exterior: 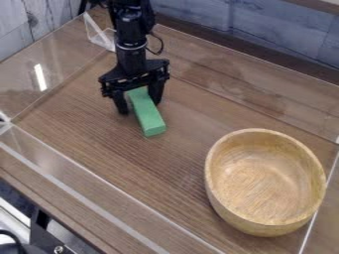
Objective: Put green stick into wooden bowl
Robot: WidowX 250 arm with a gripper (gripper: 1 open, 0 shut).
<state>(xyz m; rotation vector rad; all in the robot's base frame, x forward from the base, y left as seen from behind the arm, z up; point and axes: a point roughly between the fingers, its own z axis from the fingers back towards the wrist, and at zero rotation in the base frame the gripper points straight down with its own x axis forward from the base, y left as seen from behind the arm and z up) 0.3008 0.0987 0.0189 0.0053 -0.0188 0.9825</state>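
Observation:
The green stick [149,115] lies flat on the wooden tabletop, left of centre, its length running away from the camera. My gripper [137,94] points straight down over the stick's far end, open, with one black finger on each side of it. The fingertips are low, close to the table surface. Whether they touch the stick I cannot tell. The wooden bowl [265,180] stands empty at the lower right, well apart from the stick and the gripper.
Clear plastic walls [79,193] fence the table along the front and left edges. A tiled wall [265,25] runs behind the table. Bare wood lies between the stick and the bowl.

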